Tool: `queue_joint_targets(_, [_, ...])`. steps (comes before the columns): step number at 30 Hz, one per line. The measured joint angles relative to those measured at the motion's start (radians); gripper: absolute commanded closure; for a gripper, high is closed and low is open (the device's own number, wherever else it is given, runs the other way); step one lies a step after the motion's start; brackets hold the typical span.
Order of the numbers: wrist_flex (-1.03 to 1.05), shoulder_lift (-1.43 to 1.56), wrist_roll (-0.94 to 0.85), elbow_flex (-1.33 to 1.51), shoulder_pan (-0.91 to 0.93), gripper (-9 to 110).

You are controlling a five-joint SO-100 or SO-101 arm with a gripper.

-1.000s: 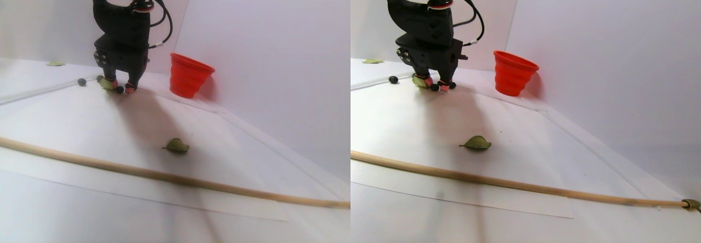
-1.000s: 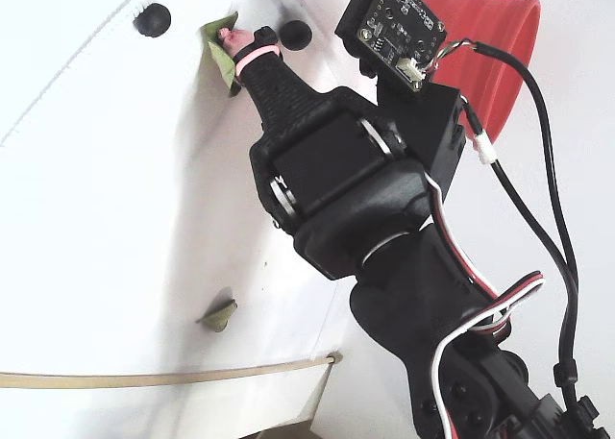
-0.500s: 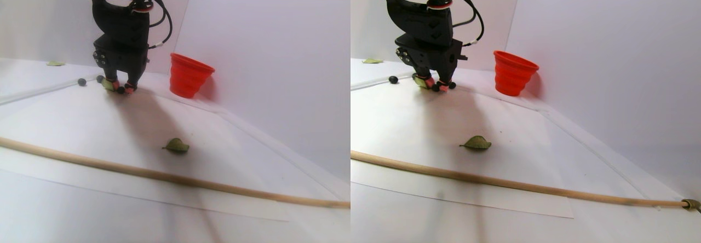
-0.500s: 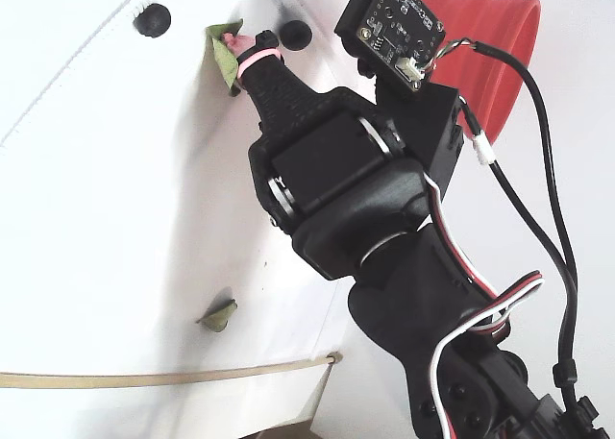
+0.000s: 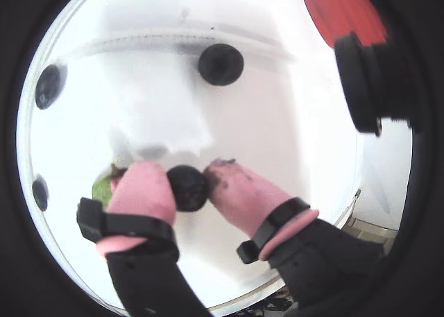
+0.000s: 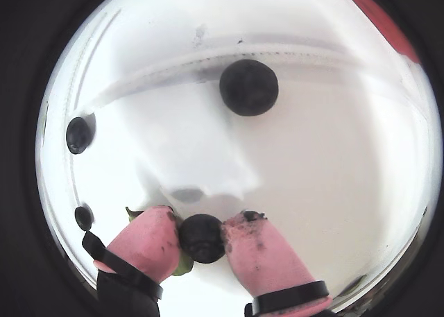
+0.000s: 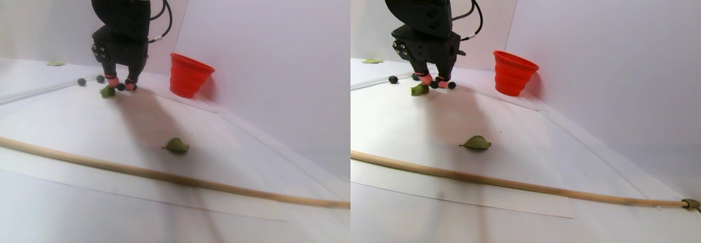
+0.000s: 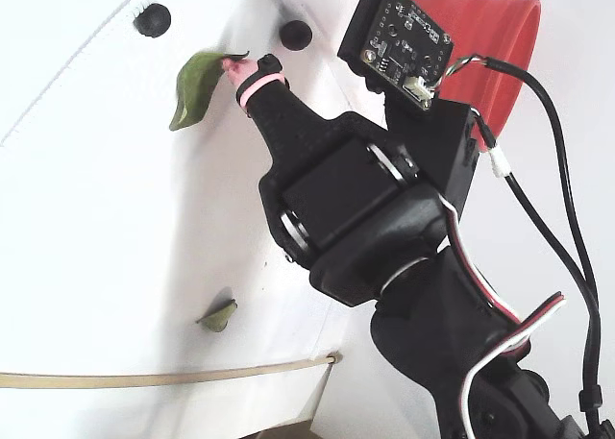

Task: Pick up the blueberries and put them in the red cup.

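Gripper [image 5: 189,185] status from my remote station: both pink-tipped fingers [image 5: 139,192] are pinched on one blueberry [image 5: 187,187], which sits squarely between the pads in both wrist views [image 6: 202,238]. In the stereo pair view the gripper [image 7: 121,86] stands low over the white bench [image 7: 71,122], near its far edge.

Blueberry count, as I read it in a wrist view: four in total. One is held. One free blueberry [image 6: 248,87] lies ahead of the fingers, near a raised seam in the bench surface. Two more blueberries [image 6: 78,134] lie at the left margin of that view, the lower one [image 6: 84,216] partly cut off by the lens rim.

Red cup count: one. The red cup [image 7: 188,76] stands upright on the bench, right of the gripper in the stereo pair view and apart from it, close to the back wall. In the fixed view the red cup [image 8: 500,36] is partly hidden behind the arm's circuit board [image 8: 401,37].

Leaf count: three that I can confirm in the stereo pair view. One green leaf [image 7: 107,92] lies just beside the left finger; a second leaf [image 7: 176,145] lies mid-bench, well apart; a third [image 7: 55,63] lies at the far left.

Wooden stick [image 7: 164,177]: one, lying across the near part of the bench.
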Motion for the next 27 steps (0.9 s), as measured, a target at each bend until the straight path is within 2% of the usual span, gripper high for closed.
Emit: queue_joint_targets(27, [0.043,0.097,-0.153,0.023,0.104,90])
